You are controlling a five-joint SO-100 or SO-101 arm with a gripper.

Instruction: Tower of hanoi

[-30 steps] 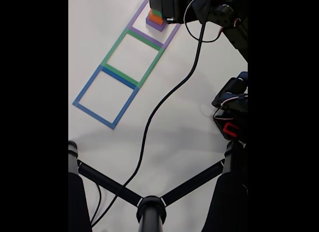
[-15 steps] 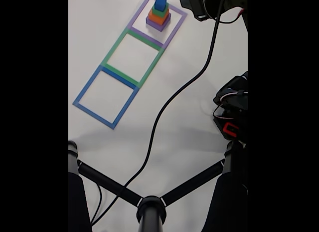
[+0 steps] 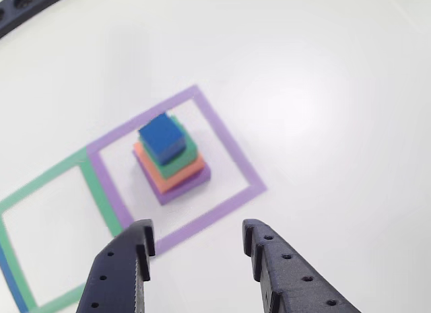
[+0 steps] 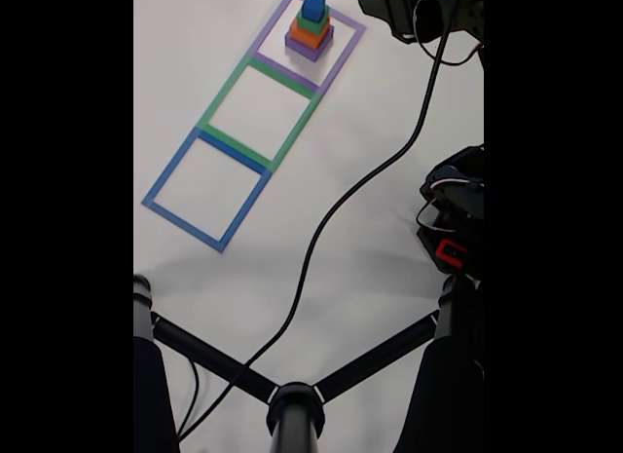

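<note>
Other view, left to right: green square (image 3: 40, 185) lies bare left of the jaws; the four-block tower (image 3: 170, 158) stands whole in the purple square (image 3: 232, 151), just ahead of the wide, empty gripper (image 3: 196, 240). That fits either a start or a finished tower.

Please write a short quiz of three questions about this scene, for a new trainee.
1. True or false: the blue block is the top of the stack.
2. Which square frame holds the stack: A green, B purple, C blue?
3. Fill in: the end effector is ____ and holds nothing.

Key: 1 true. 2 B, the purple frame. 3 open.
</note>
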